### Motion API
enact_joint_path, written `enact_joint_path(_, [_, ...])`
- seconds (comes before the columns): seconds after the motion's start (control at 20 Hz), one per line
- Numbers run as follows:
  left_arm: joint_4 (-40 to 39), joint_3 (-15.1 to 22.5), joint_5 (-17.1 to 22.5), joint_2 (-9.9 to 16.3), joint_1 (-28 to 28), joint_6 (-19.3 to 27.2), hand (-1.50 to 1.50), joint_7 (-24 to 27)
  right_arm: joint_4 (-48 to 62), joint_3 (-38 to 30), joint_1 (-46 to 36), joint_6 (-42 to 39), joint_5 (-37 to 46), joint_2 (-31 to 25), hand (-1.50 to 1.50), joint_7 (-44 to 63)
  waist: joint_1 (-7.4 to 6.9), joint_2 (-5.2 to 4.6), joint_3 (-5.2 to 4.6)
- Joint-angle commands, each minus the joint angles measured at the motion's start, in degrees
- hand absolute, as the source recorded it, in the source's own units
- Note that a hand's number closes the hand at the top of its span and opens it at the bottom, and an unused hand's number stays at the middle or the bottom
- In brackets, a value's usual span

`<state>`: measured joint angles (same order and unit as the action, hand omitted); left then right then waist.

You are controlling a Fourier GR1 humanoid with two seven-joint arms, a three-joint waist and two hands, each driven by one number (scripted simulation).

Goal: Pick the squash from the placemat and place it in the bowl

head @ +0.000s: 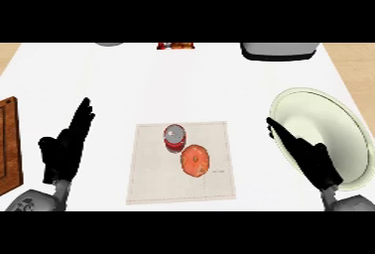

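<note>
An orange squash point(195, 160) lies on the pale placemat point(150, 183) at the counter's middle, just below a red can with a silver lid point(174, 137). A wide, pale green bowl point(333, 121) stands at the right. My right hand point(307, 156) is open, fingers straight, over the bowl's left rim and apart from the squash. At the left, my left hand point(67, 144) rests open with fingers pointing up, away from the placemat.
A wooden board point(9, 144) lies along the left edge. At the back stand a grey appliance point(280, 50), a red packet point(176, 46) and a grey object point(110, 44).
</note>
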<state>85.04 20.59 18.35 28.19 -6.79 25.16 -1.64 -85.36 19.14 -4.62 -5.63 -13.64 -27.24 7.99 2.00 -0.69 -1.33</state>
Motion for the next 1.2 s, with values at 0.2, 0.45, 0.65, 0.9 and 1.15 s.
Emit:
enact_joint_path(0.2, [2.7,2.7,5.7,-6.6,-1.5,-8.6,0.0,2.3,-10.6,3.7,-4.8,8.1,13.0,4.4,1.5,-11.0,-1.18,1.1,1.2])
enact_joint_path(0.45, [1.7,2.0,9.8,-8.0,-2.8,-12.8,0.0,1.4,-9.8,3.0,1.2,30.2,26.2,11.5,-1.5,-10.2,0.23,0.89,1.25])
enact_joint_path(0.65, [2.1,2.4,10.4,-8.1,-2.2,-16.2,0.0,1.6,-9.7,14.4,1.1,26.2,34.7,11.2,-1.5,-17.9,-1.95,0.69,1.27])
enact_joint_path(0.9, [2.8,3.7,8.2,-10.3,-2.5,-12.6,0.0,0.4,-14.8,18.7,0.3,24.0,53.1,3.3,-1.5,0.7,-1.15,1.19,0.98])
enact_joint_path(1.15, [1.8,1.6,8.9,-8.1,-3.2,-14.7,0.0,0.1,-23.8,21.2,-4.1,11.5,62.9,5.6,-1.5,24.7,-0.92,1.33,0.92])
